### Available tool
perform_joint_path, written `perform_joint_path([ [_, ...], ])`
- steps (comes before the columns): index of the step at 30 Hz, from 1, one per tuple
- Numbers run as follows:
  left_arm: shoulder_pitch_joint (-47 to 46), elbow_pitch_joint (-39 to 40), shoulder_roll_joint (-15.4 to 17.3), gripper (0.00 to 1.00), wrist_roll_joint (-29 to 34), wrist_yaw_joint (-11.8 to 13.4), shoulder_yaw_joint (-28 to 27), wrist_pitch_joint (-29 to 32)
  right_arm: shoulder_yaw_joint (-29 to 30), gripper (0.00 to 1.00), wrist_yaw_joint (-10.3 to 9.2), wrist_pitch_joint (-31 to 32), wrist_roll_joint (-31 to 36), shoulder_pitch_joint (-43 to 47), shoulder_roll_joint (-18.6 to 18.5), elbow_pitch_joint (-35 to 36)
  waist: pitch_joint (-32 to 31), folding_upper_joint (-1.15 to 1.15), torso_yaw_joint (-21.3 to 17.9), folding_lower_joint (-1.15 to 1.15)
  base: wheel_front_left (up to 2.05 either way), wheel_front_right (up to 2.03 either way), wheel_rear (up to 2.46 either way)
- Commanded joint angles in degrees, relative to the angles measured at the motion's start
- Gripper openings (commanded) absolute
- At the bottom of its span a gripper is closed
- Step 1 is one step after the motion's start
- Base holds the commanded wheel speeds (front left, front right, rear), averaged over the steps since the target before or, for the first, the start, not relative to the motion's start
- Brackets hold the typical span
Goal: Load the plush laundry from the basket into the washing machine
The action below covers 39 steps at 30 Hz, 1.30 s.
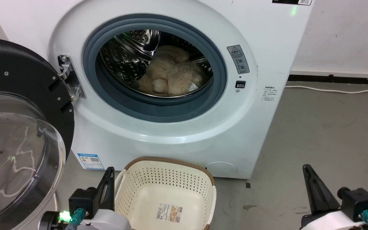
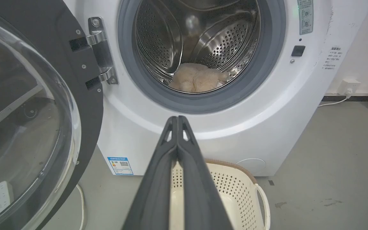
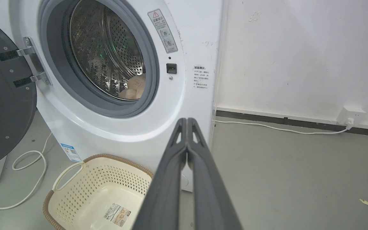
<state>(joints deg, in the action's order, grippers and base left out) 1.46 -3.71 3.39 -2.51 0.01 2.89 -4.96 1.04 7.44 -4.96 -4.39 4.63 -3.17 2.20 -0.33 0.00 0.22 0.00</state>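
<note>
Black-framed with a clear dome, the door (image 1: 18, 137) stands swung wide at the far left of my head view, hung on a metal hinge (image 1: 69, 80) from the white washing machine (image 1: 158, 140). Just right of it, low in my view, my left claw (image 2: 177, 123) points up toward the machine. Its wrist camera shows me the two dark fingers pressed flat together, tips touching, with nothing held between them. Next comes the basket (image 1: 168, 161), cream and perforated with a brown rim. It sits on the grey floor (image 1: 315, 134) just before the foot of the machine, with a label sticker (image 1: 169, 213) plain on its inner bottom. Above it, inside the grey seal (image 1: 158, 108), the plush laundry (image 1: 171, 76) lies in the steel drum (image 1: 123, 57). It is a beige shaggy heap on the drum's lower curve, its small white tag (image 1: 193, 86) turned toward the port. Further right, well apart from the basket, my right claw (image 3: 187, 123) rises from the bottom edge. From its own wrist camera I see those fingers closed against each other too, gripping nothing. At the far right a white cable (image 1: 337, 91) trails along the floor below the white wall (image 1: 347, 32).
</note>
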Motion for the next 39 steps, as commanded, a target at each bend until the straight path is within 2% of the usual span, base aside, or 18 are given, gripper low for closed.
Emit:
perform_joint_path([
  [1,-0.6,0.6,-0.1,0.0,0.6,0.0,-0.3,0.4,-0.2,0.0,0.03,0.3,0.6,-1.1,0.2,-0.3,0.0,0.0,0.0,0.0,0.0,0.0,0.0],
  [39,-1.4,3.5,-0.5,0.0,2.4,0.0,-2.7,4.7,-1.0,0.0,0.04,4.7,4.2,-4.4,0.3,-2.1,0.3,0.0,-0.2,0.0,0.0,0.0,0.0],
])
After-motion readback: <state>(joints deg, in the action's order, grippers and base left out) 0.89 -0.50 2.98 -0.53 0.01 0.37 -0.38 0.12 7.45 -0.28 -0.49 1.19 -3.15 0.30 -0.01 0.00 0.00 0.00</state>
